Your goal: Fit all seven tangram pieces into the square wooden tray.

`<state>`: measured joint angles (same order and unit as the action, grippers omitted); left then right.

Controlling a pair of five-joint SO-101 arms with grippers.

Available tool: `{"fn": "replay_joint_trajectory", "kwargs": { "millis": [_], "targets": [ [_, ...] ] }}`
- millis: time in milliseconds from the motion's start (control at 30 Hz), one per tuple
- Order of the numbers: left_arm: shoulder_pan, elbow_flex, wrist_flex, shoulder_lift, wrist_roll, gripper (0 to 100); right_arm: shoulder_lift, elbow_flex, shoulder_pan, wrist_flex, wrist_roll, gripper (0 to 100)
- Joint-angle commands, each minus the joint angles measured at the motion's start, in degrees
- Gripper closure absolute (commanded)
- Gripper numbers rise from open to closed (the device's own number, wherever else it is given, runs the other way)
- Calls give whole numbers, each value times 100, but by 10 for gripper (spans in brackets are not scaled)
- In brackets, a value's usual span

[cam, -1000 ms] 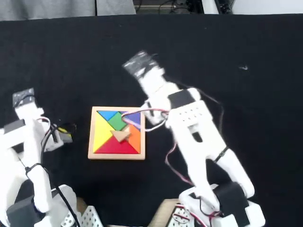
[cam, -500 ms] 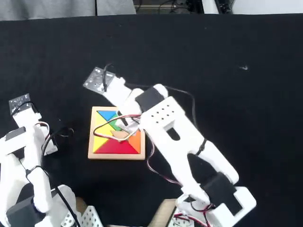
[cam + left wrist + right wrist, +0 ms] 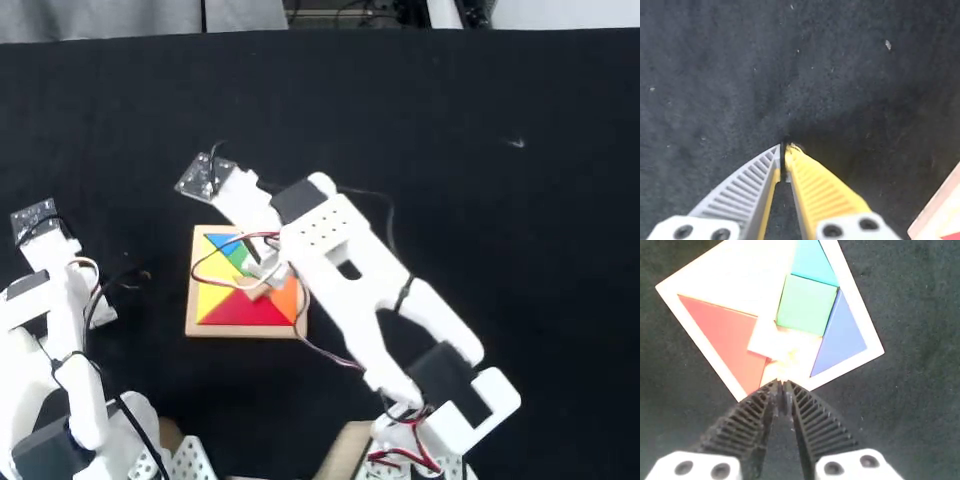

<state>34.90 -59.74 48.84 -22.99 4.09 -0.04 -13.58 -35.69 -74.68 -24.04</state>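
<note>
Tray (image 3: pixel 190 300), square and wooden, lies left of centre in the high view on the black cloth (image 3: pixel 480 200); right arm (image 3: pixel 340 270) stretches from the lower right of the frame across the tray's right half and hides part of it; left arm (image 3: pixel 50 310) stands at the lower left edge, apart from the tray.

High view gives the colours: yellow triangle (image 3: pixel 210 280) by the left rim, red triangle (image 3: pixel 245 312) along the near rim, light blue triangle (image 3: pixel 225 243) at the far left corner, orange piece (image 3: pixel 288 295) beside the arm.

Right wrist view shows what the arm covers from above: the tray (image 3: pixel 667 290) set cornerwise, green square (image 3: pixel 807 304) touching the light blue triangle (image 3: pixel 812 260) and a violet-blue triangle (image 3: pixel 840 335); the red triangle (image 3: pixel 725 335); a pale wood-coloured piece (image 3: pixel 767 337) at the middle, askew to its neighbours; flat in its gap or resting on top, cannot tell; right gripper (image 3: pixel 781 386) with black ribbed fingers pressed together, gripping nothing, tips at the tray's rim near that pale piece.

Left wrist view: left gripper (image 3: pixel 785 150), one grey finger and one yellow, pinched closed and empty over bare cloth; a corner of the tray (image 3: pixel 940 215) just beside it.
</note>
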Motion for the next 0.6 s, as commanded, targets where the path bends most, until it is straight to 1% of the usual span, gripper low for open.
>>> {"fn": "replay_joint_trajectory", "kwargs": {
  "millis": [0, 133, 233, 333, 400, 467, 567],
  "targets": [
    [13, 57, -132, -149, -53, 970, 4, 321, 193, 0, -70, 988],
    [13, 48, -141, -149, -53, 970, 4, 312, 651, -53, -88, 988],
    [13, 48, -149, -149, -53, 970, 13, 295, 571, -237, -105, 988],
    [4, 48, -149, -149, -53, 970, 22, 277, 114, -413, -448, 988],
    [4, 48, -149, -149, -53, 970, 136, 233, -53, -369, -545, 988],
    [4, 48, -149, -149, -53, 970, 347, 347, 9, -316, -563, 988],
    [4, 48, -149, -149, -53, 970, 673, 690, 360, -378, -492, 988]
  ]
}}
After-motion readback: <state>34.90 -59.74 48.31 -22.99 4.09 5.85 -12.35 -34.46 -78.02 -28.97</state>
